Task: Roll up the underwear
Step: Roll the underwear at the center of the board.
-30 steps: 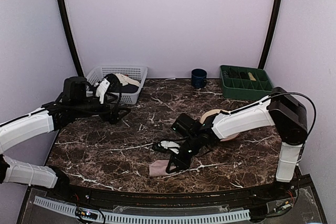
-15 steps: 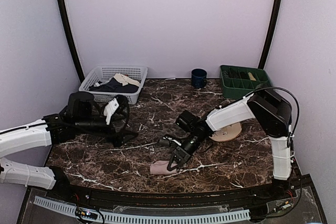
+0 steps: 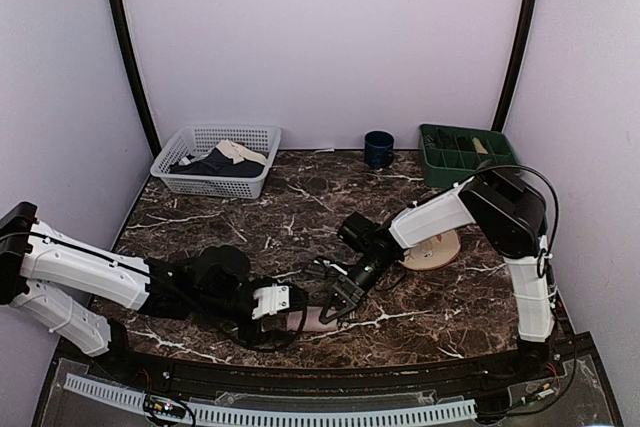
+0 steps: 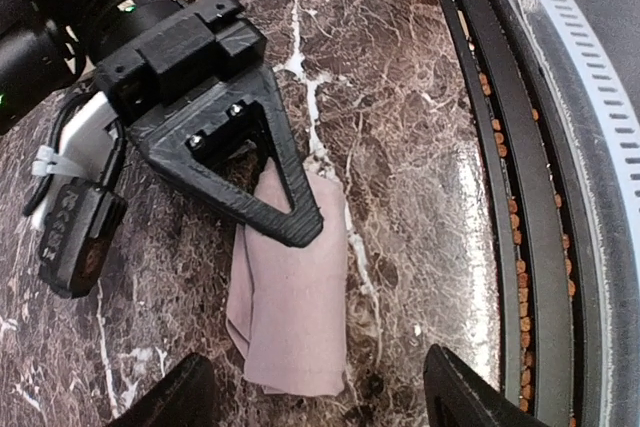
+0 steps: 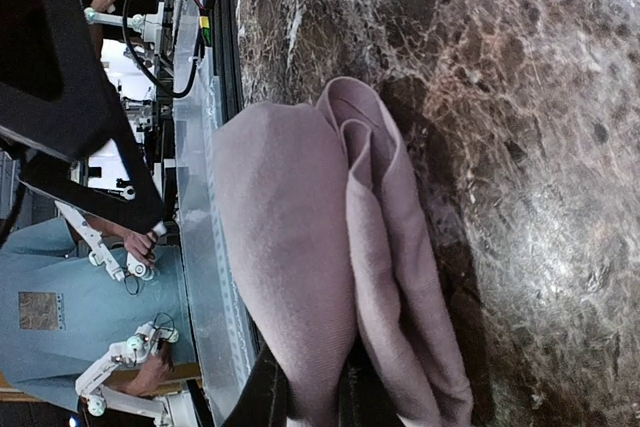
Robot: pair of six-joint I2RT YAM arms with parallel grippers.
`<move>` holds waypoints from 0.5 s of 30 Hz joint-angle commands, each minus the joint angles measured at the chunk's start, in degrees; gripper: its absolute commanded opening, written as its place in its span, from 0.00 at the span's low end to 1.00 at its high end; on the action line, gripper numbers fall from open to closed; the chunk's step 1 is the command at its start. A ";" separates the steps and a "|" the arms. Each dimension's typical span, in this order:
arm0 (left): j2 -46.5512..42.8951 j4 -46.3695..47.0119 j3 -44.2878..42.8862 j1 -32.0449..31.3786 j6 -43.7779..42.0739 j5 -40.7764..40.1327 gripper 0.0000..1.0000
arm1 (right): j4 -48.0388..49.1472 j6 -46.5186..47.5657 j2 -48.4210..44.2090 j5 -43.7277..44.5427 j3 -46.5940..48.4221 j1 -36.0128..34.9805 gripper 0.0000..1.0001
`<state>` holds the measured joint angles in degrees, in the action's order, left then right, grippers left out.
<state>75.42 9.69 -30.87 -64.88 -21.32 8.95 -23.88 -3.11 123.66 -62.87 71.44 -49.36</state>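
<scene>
At the back left of the dark marble tabletop [image 3: 300,202] sits a white basket [image 3: 200,185]. A dark blue garment [image 3: 212,163] and a beige cloth [image 3: 241,152] lie inside it.

The left arm lies low along the front of the tabletop and reaches toward the middle. The left hand [image 4: 318,367] is spread wide. One finger sits on each side of the near end of the underwear [image 4: 295,317], and I cannot see either finger touching it.

The underwear is a small pink bundle, folded over on itself in soft layers. It lies on the tabletop close to the front edge, near the middle, between the two hands.

The right hand [image 3: 332,312] comes down at a slant onto the far end of the bundle. Its fingers are pressed together on the pink cloth, pinching a fold of it.

Behind the right arm a round tan plate [image 3: 436,253] rests on the tabletop, partly hidden by the arm. Farther back stands a dark blue mug [image 3: 378,149]. To its right, in the back corner, is a green tray [image 3: 468,185] split into small boxes.
</scene>
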 commanded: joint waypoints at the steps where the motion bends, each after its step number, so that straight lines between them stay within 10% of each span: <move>1: 5.29 6.71 -2.17 -1.28 -6.38 -2.54 0.69 | -2.13 0.12 2.30 3.42 0.11 0.67 0.00; 15: 16.78 8.51 -4.02 -1.21 -6.31 -1.41 0.28 | -1.40 0.36 1.24 5.27 0.05 0.63 0.00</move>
<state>91.33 19.75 -33.85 -65.89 -28.10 6.50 -24.10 -3.11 123.85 -63.07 71.55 -49.23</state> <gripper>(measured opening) 0.335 0.091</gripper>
